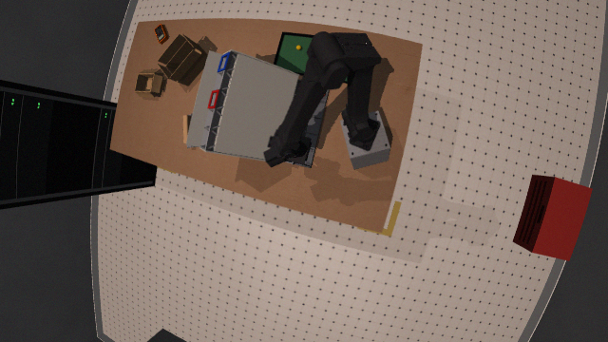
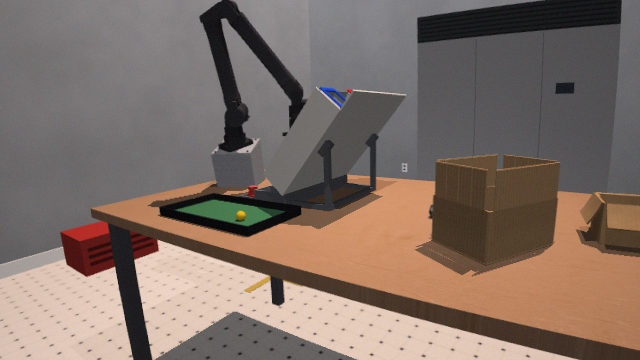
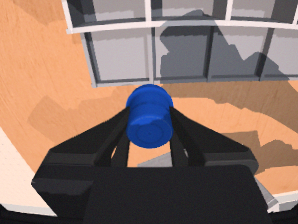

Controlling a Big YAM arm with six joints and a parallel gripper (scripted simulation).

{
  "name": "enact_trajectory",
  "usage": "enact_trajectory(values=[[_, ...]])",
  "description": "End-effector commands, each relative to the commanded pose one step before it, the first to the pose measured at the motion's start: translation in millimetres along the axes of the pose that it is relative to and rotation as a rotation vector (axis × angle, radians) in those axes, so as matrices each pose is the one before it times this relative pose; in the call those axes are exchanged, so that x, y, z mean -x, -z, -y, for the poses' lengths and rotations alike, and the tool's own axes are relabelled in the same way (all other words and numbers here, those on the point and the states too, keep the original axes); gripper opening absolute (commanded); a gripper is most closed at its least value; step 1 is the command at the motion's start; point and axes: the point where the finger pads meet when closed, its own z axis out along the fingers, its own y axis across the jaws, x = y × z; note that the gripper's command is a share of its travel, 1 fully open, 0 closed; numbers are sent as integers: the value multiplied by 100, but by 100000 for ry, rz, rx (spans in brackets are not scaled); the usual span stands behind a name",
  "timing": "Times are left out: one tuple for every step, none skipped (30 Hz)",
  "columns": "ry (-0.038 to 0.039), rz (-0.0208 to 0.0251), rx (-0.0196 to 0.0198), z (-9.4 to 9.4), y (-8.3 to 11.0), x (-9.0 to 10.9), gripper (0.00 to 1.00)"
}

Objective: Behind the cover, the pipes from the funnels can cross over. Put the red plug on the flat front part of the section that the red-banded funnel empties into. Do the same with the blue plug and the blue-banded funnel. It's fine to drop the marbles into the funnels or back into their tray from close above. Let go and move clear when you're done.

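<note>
- the black claw point(image 1: 299, 151) point(image 2: 286, 132) point(image 3: 149, 113) is clamped on the blue plug point(image 3: 149, 120), its fingers pressing on opposite sides.
- the plug is up in the air, just in front of the row of open sections point(image 1: 317, 133) point(image 2: 266, 193) point(image 3: 122, 56), not in one.
- the red plug point(image 2: 252, 191) stands at the row's end by the tray; i can't tell its exact section.
- the sloping gray board point(image 1: 261, 104) point(image 2: 305, 135) rises behind the row.
- beside it, the green-floored tray point(image 1: 278, 48) point(image 2: 200, 220) holds a yellow marble point(image 1: 298, 47) point(image 2: 240, 215).
- at the board's high edge are the red-banded funnel point(image 1: 211, 99) point(image 2: 350, 91) and blue-banded funnel point(image 1: 220, 63) point(image 2: 325, 89).
- beyond, a tall cardboard box point(image 1: 181, 59) point(image 2: 460, 215) sits open.
</note>
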Motion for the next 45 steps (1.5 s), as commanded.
enact_trajectory(values=[[4173,1304,1739,2362,457,734,0],[112,-356,-152,744,-2,-95,0],[125,-397,-169,736,-4,-110,0],[24,-68,-13,683,-5,-33,0],[5,-3,9,660,-4,-12,0],[5,-3,10,646,-4,-12,0],[5,0,6,635,-4,-16,0],[0,0,0,0,0,0,0],[0,0,0,0,0,0,0],[-102,363,147,565,89,203,0],[111,-365,-125,656,-93,-223,0],[4,3,6,591,-3,-15,0],[3,-1,14,573,-2,-6,0],[3,3,7,562,-2,-12,0],[3,1,12,545,-1,-7,0],[3,3,10,531,-1,-9,0],[2,4,9,517,-1,-8,0],[-119,459,84,490,111,251,0],[-196,763,100,484,185,418,0],[42,-137,-33,486,-34,-85,0],[178,-671,-77,463,-161,-387,0],[103,-391,-27,437,-94,-227,0],[-11,51,12,427,12,21,0],[-169,692,24,441,168,372,0],[0,0,0,0,0,0,0],[0,0,0,0,0,0,0],[-218,896,7,448,218,491,0],[3,14,-26,394,4,-5,0],[-49,221,-24,390,54,117,0],[-63,285,-35,382,69,150,0],[-58,274,-48,368,67,137,0],[-107,475,-60,372,116,258,0],[-104,472,-74,360,116,252,0],[-95,444,-86,344,109,232,0],[-70,339,-79,318,83,179,0],[7,1,-40,260,1,-2,0],[7,2,-39,240,1,-4,0],[7,3,-38,220,1,-5,0],[39,-144,-14,190,-29,-29,0],[72,-301,23,158,-63,-46,0],[5,-7,-20,160,-1,-2,0],[0,0,0,0,0,0,0],[0,0,0,0,0,0,0],[-52,251,-63,160,53,36,0],[-38,189,-53,136,40,20,0]])
